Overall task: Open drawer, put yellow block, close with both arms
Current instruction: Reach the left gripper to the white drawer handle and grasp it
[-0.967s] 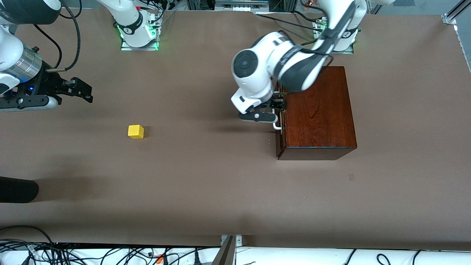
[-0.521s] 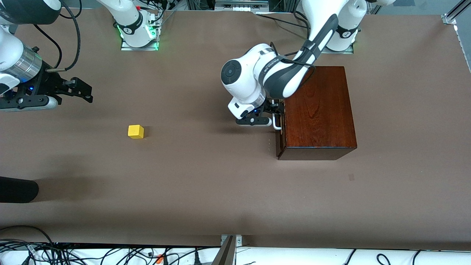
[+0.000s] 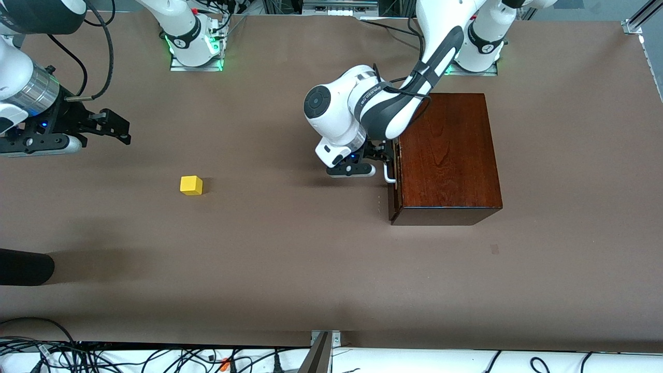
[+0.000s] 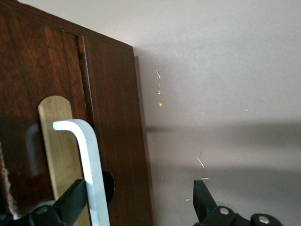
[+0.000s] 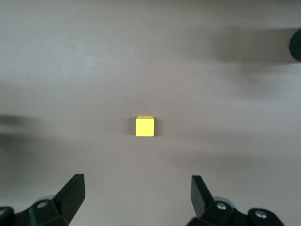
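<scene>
The dark mahogany box (image 3: 448, 158) stands toward the left arm's end of the table. Its drawer front (image 4: 110, 136) is closed, with the white U-shaped handle (image 3: 388, 173) on it. My left gripper (image 3: 380, 158) is open at the drawer front; in the left wrist view (image 4: 138, 200) one finger lies beside the handle bar (image 4: 91, 169) and the other is out past the box's edge. The yellow block (image 3: 191, 185) lies on the table toward the right arm's end. My right gripper (image 3: 116, 127) is open and empty, up in the air; the block (image 5: 145, 126) shows ahead of its fingers.
The brown table top (image 3: 290, 248) carries only the box and the block. A black rounded object (image 3: 23, 267) pokes in at the right arm's end, nearer the front camera. Cables lie along the table's near edge.
My left arm has lowered its gripper a little and turned it slightly, at the drawer front by the handle. The right arm, block and box have not moved.
</scene>
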You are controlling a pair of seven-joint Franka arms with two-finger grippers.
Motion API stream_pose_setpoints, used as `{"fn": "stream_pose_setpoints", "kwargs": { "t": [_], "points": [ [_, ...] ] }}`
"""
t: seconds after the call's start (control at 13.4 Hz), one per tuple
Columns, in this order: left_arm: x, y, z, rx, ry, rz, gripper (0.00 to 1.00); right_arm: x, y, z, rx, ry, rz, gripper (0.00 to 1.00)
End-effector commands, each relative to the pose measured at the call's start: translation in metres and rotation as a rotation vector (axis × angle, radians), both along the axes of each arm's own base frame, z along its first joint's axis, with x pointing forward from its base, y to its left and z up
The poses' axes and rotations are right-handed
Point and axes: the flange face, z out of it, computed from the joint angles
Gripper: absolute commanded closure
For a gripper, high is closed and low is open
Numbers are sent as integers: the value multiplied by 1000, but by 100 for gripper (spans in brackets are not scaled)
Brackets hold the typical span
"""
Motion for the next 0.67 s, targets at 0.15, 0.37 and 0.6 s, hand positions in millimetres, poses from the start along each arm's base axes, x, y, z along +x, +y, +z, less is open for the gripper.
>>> {"fn": "stream_pose_setpoints", "kwargs": {
  "t": [0.15, 0.37, 0.6],
  "points": [
    [7, 6, -4, 16, -25, 3, 0, 0, 0, 3, 2, 4, -8, 0],
    [2, 4, -10, 22, -24, 18, 0, 0, 0, 3, 4, 4, -8, 0],
    [7, 6, -15, -18, -18, 51, 0, 0, 0, 3, 4, 4, -8, 0]
  ]
}}
